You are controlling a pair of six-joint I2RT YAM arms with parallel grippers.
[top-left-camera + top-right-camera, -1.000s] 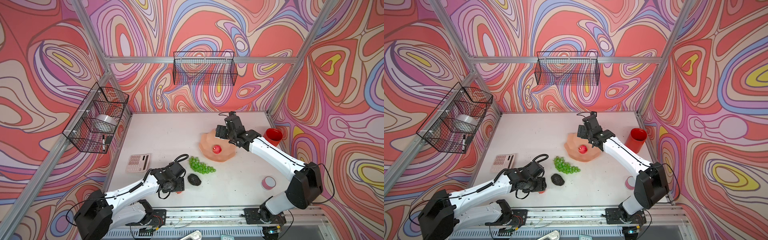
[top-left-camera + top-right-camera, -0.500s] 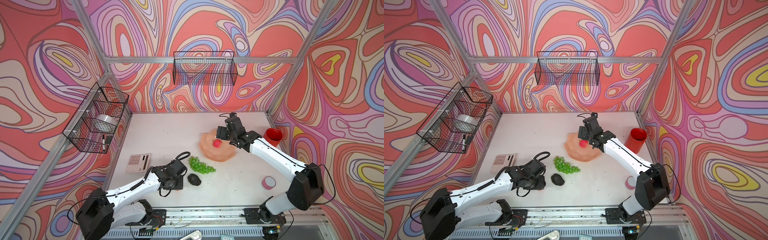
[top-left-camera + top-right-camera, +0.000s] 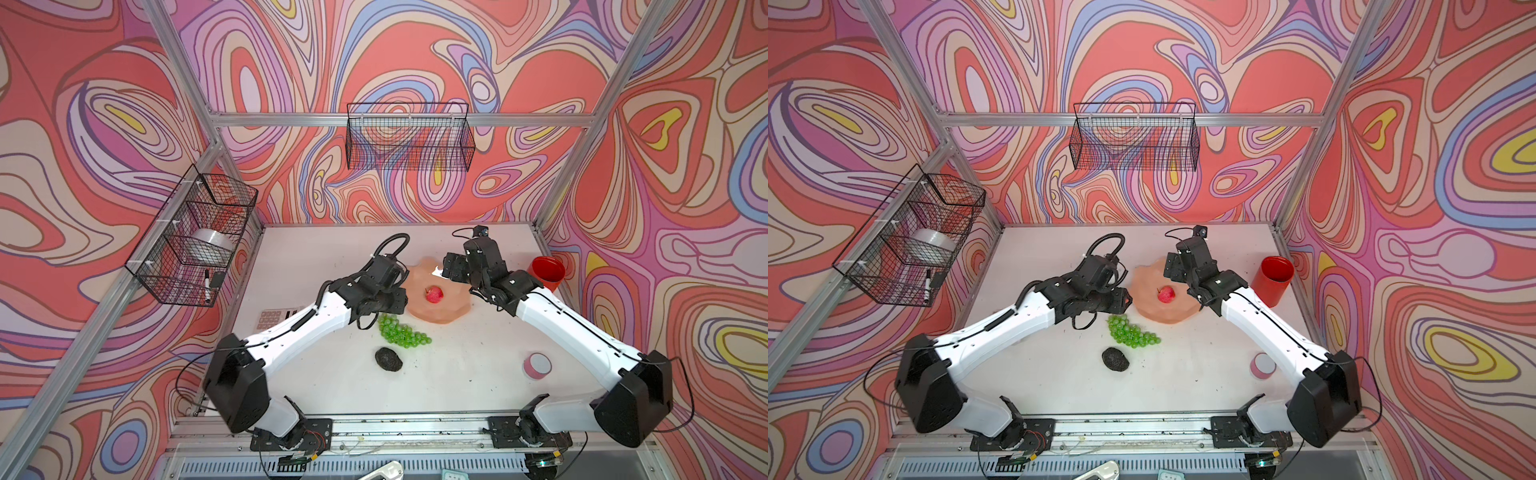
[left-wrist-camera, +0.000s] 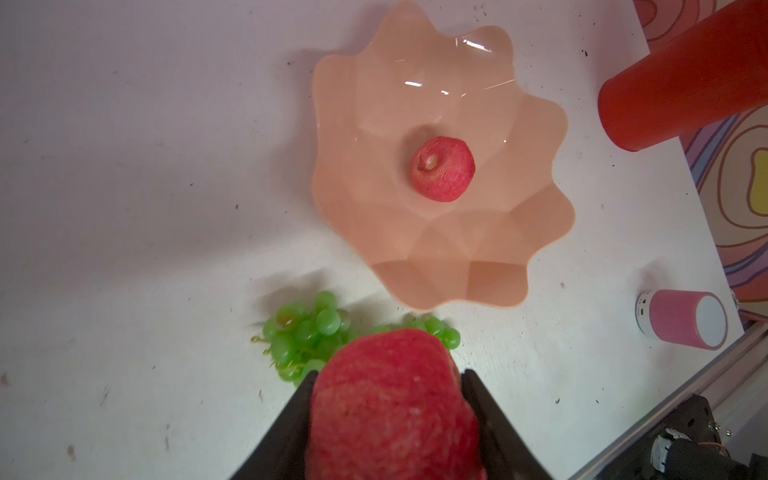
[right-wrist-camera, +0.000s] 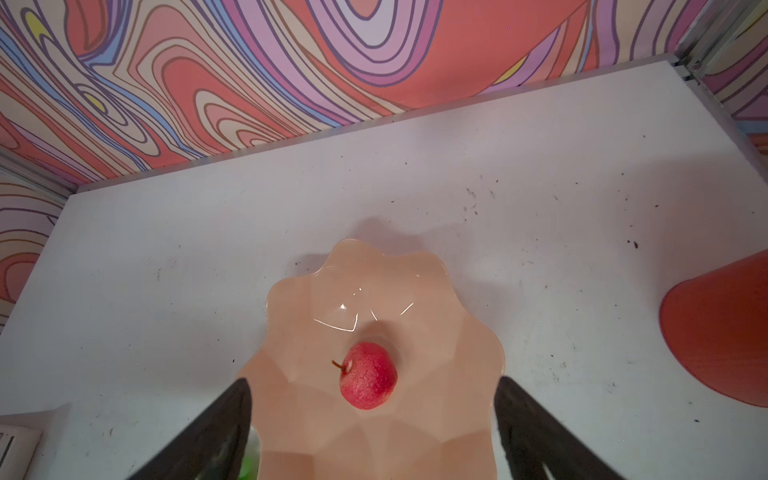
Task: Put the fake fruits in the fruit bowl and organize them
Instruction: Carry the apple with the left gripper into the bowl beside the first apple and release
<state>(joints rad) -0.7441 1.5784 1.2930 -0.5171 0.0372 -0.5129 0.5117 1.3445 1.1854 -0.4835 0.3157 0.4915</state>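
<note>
Gripping the second apple (image 4: 390,415) firmly, the left gripper (image 4: 388,376) hung just left of the fruit bowl (image 4: 490,266), its jaws pressed in against the fruit's red flanks. The move ahead looked like a short carry to the right. The bowl's scalloped rim lay just beside the jaws in both top views. Its hollow held the first apple (image 4: 442,168) dead centre, so the free room sat around that fruit. Being round, the second apple offered no long axis to worry about. Over the bowl's far edge, the right gripper (image 5: 374,384) stood spread wide and empty, touching nothing. On the table (image 3: 332,257), just off the bowl's near-left side, lay the grapes (image 3: 401,334), and nearer again the avocado (image 3: 388,358), both outside the bowl.
</note>
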